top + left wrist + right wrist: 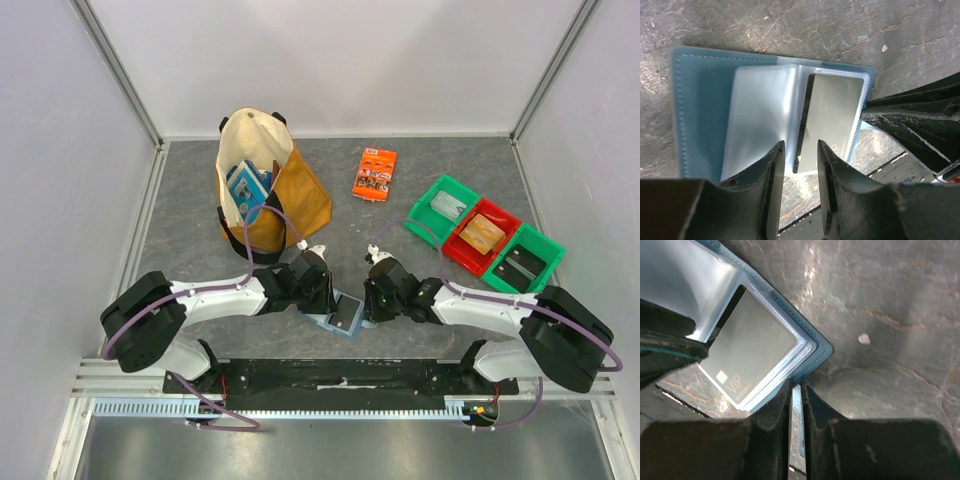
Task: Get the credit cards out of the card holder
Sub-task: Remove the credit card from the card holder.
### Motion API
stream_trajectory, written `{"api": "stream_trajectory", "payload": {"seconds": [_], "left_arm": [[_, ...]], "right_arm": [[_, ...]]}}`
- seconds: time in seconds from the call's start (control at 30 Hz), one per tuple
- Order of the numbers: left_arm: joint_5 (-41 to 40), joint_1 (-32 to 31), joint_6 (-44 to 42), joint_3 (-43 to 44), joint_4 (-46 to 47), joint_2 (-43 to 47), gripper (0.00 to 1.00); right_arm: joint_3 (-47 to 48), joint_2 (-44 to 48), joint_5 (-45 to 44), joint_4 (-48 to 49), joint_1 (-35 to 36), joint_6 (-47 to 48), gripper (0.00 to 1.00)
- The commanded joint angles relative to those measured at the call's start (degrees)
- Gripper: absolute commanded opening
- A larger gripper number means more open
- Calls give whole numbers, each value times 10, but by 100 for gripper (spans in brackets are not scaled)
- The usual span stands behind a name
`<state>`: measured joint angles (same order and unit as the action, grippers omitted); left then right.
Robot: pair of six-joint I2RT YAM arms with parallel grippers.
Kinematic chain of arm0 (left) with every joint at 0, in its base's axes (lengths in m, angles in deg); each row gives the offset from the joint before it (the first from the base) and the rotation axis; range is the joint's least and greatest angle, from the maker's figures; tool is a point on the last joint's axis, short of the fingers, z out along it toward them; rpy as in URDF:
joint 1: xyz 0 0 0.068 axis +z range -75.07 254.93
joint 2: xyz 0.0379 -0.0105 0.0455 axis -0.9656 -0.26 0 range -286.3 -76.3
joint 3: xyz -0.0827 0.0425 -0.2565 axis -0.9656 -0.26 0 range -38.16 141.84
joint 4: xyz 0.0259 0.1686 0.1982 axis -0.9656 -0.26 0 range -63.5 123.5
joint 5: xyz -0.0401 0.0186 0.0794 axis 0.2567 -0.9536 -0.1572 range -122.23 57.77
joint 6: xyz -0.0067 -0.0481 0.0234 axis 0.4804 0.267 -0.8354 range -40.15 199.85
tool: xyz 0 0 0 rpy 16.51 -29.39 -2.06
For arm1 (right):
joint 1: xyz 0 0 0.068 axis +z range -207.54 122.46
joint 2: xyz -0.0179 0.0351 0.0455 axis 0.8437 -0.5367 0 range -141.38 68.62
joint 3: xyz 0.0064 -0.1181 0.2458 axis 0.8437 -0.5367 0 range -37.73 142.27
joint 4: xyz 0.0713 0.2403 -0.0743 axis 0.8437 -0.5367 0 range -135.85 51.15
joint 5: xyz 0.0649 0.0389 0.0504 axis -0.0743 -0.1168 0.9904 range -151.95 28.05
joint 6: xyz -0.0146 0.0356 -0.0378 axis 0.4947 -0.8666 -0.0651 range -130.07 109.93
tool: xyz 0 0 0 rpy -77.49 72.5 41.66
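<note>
Left claw (800, 150) hangs part open, astride the near edge of the dark card (832, 115); whether it touches the card, I can't tell. Right claw (797, 390) is pinched tight on the rim of the holder (700, 100). Glare whitens the left sleeve (760, 115). The holder, light blue and stitched, lies open on the grey table (790, 25) between the claws. The card reads "VIP"; the smaller line beneath is illegible.

walls (330, 60): plain white panels on three sides | corner posts (120, 72): aluminium | bench (330, 160): grey stone-patterned top | near edge: slotted metal rail (300, 408) | light: even
</note>
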<state>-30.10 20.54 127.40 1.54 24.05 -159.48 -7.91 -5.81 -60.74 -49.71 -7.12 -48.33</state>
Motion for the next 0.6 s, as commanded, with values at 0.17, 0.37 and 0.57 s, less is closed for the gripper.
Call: {"api": "stream_trajectory", "payload": {"seconds": [0.17,0.37,0.57], "left_arm": [[10,35,68,-66,92,35,38],[-1,48,100,-106,133,71,38],[-15,52,112,-116,150,93,38]], "right_arm": [[72,-113,-74,20,-44,89,14],[124,-126,-82,10,-77,162,14],[134,-63,-14,32,-77,135,25]]}}
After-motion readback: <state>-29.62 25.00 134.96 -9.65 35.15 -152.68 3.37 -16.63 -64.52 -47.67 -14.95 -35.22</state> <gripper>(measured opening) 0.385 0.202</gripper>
